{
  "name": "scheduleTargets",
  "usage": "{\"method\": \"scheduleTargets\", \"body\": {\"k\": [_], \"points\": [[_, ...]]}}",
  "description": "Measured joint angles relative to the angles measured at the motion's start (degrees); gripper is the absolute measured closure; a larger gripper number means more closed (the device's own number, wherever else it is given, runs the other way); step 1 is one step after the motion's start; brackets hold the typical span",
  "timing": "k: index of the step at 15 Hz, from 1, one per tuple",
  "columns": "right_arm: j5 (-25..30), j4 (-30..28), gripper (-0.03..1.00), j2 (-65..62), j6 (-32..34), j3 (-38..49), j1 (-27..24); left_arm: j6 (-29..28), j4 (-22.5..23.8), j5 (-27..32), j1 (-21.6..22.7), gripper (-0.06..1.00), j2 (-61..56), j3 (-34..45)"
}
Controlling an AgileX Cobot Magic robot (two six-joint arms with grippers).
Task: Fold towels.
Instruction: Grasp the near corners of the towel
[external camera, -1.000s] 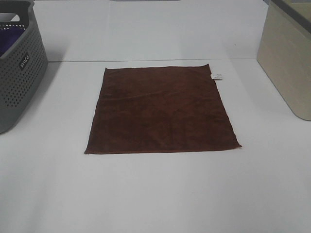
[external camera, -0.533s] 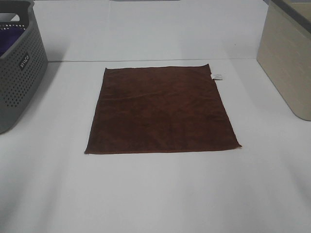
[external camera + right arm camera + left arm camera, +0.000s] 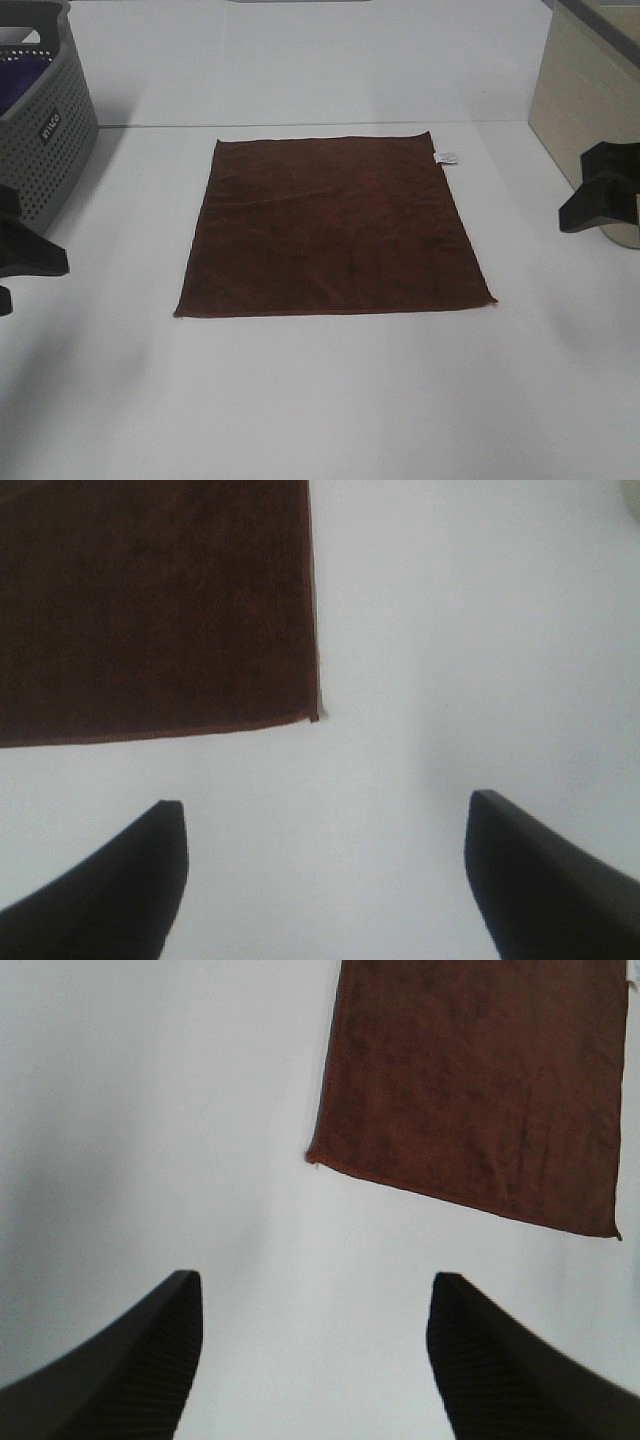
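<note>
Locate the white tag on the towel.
In the exterior high view, the white tag sits at the far right corner of the towel, toward the beige box.

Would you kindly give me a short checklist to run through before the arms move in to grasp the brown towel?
1. The towel lies flat and unfolded on the table: ok.
2. Nothing rests on the towel: ok.
3. The left gripper is open and empty: ok.
4. The right gripper is open and empty: ok.
5. Each wrist view shows a near corner of the towel ahead of its gripper: ok.
6. Height of both grippers above the table is enough to approach the corners safely: ok.
</note>
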Motion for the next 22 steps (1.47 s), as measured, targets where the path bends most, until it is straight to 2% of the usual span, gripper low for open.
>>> {"method": "scheduleTargets", "body": {"k": [2,5,7,11,14,16,19,22], "points": [[4.01,1.72,0.26,7.91,-1.49,-3.67,0.0,4.7,-2.75,1.66,0.0,0.32,8.08,-4.64],[7.39,8.54,0.28,17.88,-8.19,-9.34,-0.4,7.96,-3.55,5.5,0.0,0.32,19.65,-12.38],[10.37,15.18,0.28,23.38,-14.95,-13.69,-3.21,9.22,-3.55,6.99,0.0,0.32,26.18,-16.9],[12.03,25.27,0.28,32.6,-24.75,-17.76,-10.03,13.81,-3.95,7.73,0.0,0.32,35.7,-24.06],[12.72,26.41,0.28,38.73,-28.42,-20.63,-10.77,17.65,-8.59,10.6,0.0,0.3,43.32,-29.68],[12.83,26.47,0.28,41.83,-30.02,-23.32,-10.77,20.91,-13.64,12.49,0.0,0.25,46.87,-31.97],[14.44,26.59,0.28,46.58,-30.6,-27.33,-10.77,25.9,-19.48,13.12,0.0,0.23,49.33,-32.26],[16.44,27.79,0.28,49.96,-31.05,-28.53,-10.77,26.76,-22.57,14.78,-0.23,0.23,51.17,-32.6]]}}
